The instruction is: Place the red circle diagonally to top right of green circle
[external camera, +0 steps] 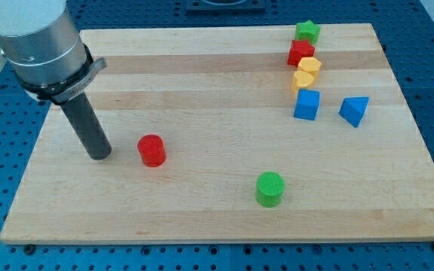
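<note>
The red circle [151, 150] is a short red cylinder at the board's lower left of centre. The green circle [270, 188] is a short green cylinder to its right and lower, near the board's bottom edge. My tip [99, 155] rests on the board just left of the red circle, with a small gap between them. The dark rod rises from the tip up and to the left into the grey arm body at the view's top left.
At the upper right of the wooden board [202, 83] stand a green star-like block [307, 31], a red block [301, 53], two yellow blocks [307, 71], a blue cube [307, 105] and a blue triangular block [355, 110].
</note>
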`<action>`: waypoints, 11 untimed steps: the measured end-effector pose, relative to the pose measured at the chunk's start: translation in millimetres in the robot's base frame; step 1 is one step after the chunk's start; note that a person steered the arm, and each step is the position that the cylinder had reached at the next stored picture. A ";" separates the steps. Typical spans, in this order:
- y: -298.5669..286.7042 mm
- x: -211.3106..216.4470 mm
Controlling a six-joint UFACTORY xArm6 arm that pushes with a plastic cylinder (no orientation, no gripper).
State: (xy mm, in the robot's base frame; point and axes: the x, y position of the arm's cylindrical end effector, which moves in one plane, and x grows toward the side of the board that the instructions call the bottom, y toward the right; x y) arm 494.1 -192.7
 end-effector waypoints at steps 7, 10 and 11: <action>179.1 0.7; 223.1 1.7; 210.8 7.0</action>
State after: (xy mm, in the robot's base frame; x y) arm 501.1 18.2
